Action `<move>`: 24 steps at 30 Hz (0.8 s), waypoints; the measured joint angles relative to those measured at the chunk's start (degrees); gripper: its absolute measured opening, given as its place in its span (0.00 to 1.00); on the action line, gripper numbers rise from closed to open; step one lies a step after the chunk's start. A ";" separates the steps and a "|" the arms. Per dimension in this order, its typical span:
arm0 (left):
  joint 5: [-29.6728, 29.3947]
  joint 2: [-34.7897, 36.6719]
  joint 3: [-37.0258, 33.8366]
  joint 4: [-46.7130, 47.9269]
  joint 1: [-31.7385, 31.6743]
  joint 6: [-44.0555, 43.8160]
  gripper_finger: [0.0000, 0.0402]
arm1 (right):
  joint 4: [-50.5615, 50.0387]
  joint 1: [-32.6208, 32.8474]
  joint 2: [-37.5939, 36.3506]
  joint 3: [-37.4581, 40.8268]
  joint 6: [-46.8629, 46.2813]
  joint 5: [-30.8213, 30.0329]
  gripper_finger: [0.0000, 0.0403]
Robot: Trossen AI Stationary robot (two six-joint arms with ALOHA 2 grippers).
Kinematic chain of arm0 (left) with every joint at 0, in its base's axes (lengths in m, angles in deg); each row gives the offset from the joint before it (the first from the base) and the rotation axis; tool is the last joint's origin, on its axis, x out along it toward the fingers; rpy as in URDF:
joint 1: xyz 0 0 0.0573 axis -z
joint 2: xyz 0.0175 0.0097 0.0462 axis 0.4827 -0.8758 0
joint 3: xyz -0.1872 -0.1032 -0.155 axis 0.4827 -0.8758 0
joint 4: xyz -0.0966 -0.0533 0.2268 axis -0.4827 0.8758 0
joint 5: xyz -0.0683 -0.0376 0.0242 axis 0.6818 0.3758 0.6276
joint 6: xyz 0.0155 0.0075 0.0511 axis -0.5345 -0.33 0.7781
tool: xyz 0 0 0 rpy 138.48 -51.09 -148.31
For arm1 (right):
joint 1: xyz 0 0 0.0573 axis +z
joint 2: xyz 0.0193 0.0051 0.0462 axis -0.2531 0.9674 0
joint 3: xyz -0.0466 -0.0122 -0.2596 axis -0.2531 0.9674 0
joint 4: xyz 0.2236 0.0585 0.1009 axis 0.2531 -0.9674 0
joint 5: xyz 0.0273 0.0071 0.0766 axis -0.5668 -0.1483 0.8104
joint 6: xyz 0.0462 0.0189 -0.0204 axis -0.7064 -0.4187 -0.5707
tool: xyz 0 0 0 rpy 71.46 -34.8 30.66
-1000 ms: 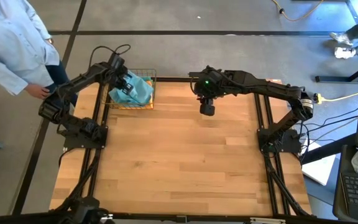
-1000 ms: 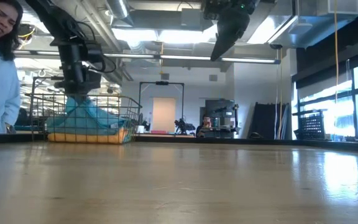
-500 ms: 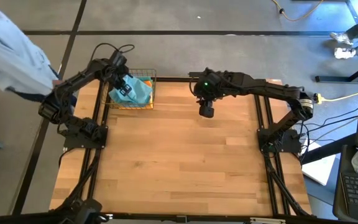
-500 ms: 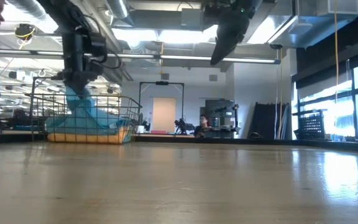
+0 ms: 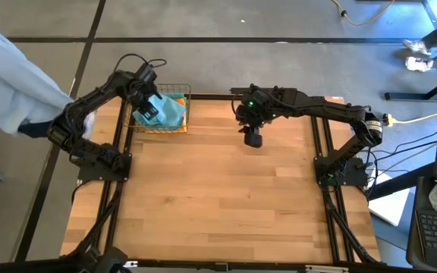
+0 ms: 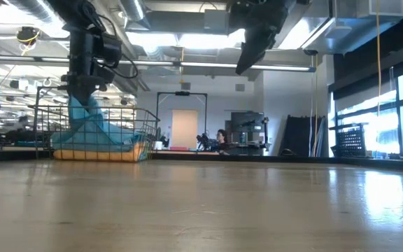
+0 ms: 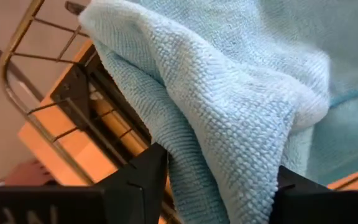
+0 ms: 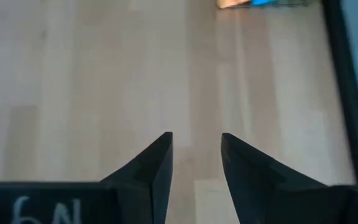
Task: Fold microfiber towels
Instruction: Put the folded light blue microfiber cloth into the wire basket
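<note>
Now, compared with a second ago, my left gripper (image 5: 152,108) sits higher over the wire basket (image 5: 179,129) at the far left corner of the table (image 5: 218,197), and in the low view a peak of light blue towel (image 6: 84,115) is drawn up out of the pile toward it. In the left wrist view the towel's knobbly weave fills the space between the two dark fingers (image 7: 135,186), which stand well apart around a thick bunch of cloth; I cannot tell whether they are pinching it or letting it go. The rest of the blue cloths stay heaped in the basket, with an orange towel (image 6: 100,155) showing along the bottom. The person who stood at the table's left edge is still there, bent over, the pale shirt in plain sight in the high view. My right gripper (image 5: 253,139) waits above the far middle of the bare wood, its fingers parted with nothing between them. I judge that a towel is only starting to leave the basket, so no folding has begun
</note>
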 joint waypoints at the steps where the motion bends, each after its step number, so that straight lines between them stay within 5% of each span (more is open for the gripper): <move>1: -0.75 0.00 0.22 0.60 0.29 0.02 0.38 | 0.02 0.00 0.00 0.00 0.10 1.16 0.34; 10: -5.54 0.02 1.56 2.21 2.04 -1.11 0.37 | -0.37 0.02 0.00 0.00 -0.12 8.32 0.34; 24: -3.56 0.02 1.61 4.76 1.78 3.21 0.38 | 2.37 0.02 0.05 0.01 -1.63 8.45 0.34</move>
